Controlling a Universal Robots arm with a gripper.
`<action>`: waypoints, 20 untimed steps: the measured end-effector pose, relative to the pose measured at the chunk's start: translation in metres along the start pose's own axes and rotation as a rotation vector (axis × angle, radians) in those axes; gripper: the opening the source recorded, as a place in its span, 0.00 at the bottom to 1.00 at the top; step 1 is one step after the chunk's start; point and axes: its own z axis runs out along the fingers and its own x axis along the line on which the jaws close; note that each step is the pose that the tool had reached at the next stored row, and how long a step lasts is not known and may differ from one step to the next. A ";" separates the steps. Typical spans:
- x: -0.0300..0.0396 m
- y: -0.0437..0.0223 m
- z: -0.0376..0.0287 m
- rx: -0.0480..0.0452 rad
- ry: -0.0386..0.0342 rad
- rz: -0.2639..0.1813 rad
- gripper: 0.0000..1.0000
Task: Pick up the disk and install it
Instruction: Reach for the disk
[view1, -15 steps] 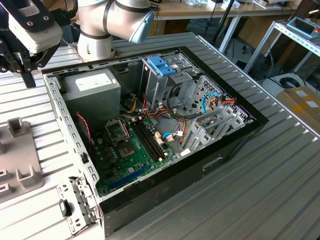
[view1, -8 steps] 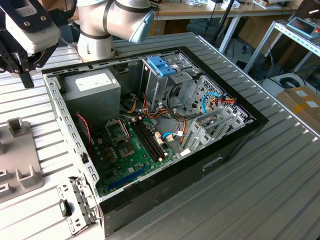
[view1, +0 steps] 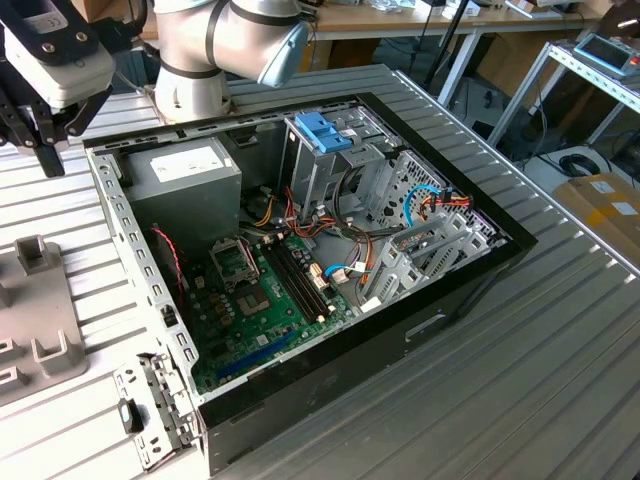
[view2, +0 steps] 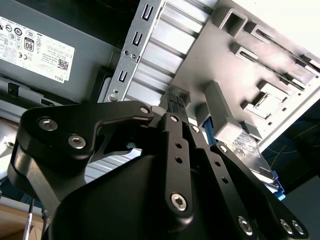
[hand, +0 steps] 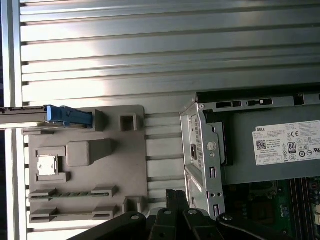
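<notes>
While my hand (hand: 175, 196) hung clenched on nothing above the surface (hand: 150, 50) beside the computer case (hand: 200, 150), the disk (hand: 67, 116) stood on edge in the grey fixture (hand: 130, 165), well apart across it from me, long axis along the fixture's far edge.

We see a ribbed metal counter (view1: 540, 330). On it: an open computer case (view1: 330, 375) in the middle, a grey holder tray (view1: 35, 310) at the exterior view's left, a perforated metal bracket (view1: 160, 400) just beside the case's near corner.
</notes>
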 end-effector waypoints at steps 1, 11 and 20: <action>0.0003 0.0000 0.0000 0.0000 0.0001 0.000 0.10; 0.0092 -0.0007 -0.0002 -0.0001 -0.0001 0.000 0.10; 0.0133 -0.0010 -0.0004 0.0000 0.0000 0.000 0.10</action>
